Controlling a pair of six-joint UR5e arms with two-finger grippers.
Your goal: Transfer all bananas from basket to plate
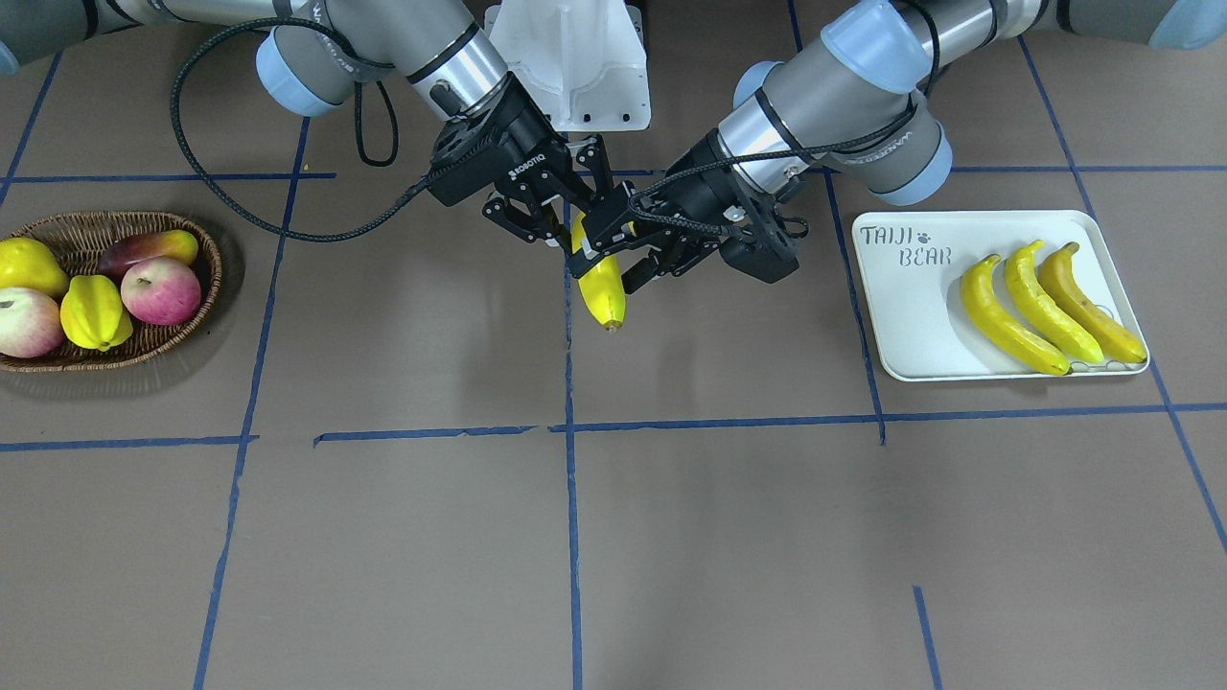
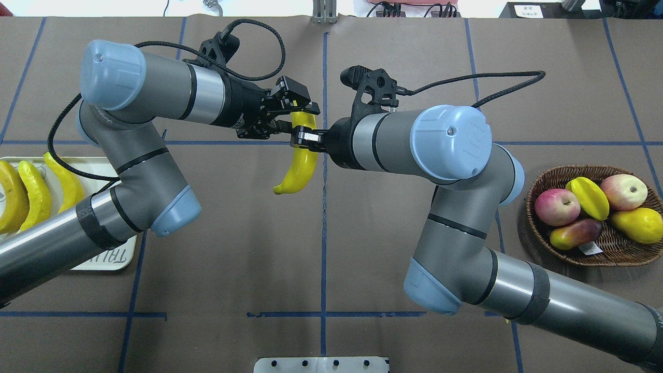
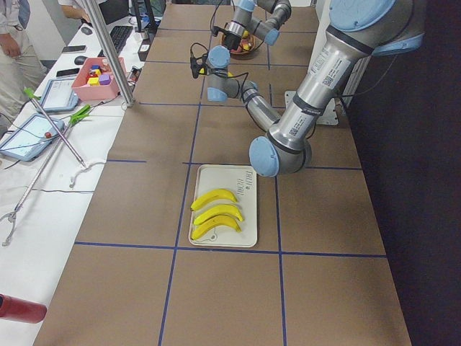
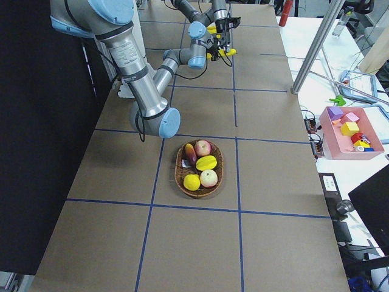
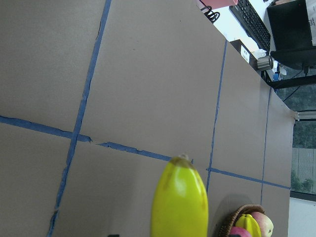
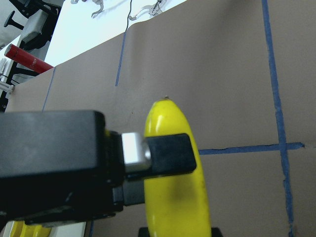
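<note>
Both arms reach in over the middle of the bench (image 1: 729,537) with their wrists tilted down toward each other, and meet above the central blue tape line (image 1: 572,537). The right hand (image 1: 573,215) is clamped around the middle of a yellow banana (image 1: 602,292); in its wrist view its two fingertips sit tight against the fruit's sides. The banana is held in the air roughly level. The left hand (image 1: 615,259) straddles the banana nearer one end, just beside the right hand, and one pad lies across the fruit's face in the right wrist view. Its fingers merely flank the banana and do not squeeze it yet. The bench is covered in brown paper marked into squares by the tape. On the robot's left lies the plate (image 1: 901,326), with three bananas (image 1: 1040,302) side by side on the half away from its lettering, the outermost one brownish. On the robot's right sits the basket (image 1: 144,347), holding two apples (image 1: 161,289), a starfruit (image 1: 96,311), a pear-shaped yellow fruit (image 1: 29,266) and a mango (image 1: 149,249). A broad stretch of paper separates the hands from the plate and from the basket, and the plate's lettered half is open.
</note>
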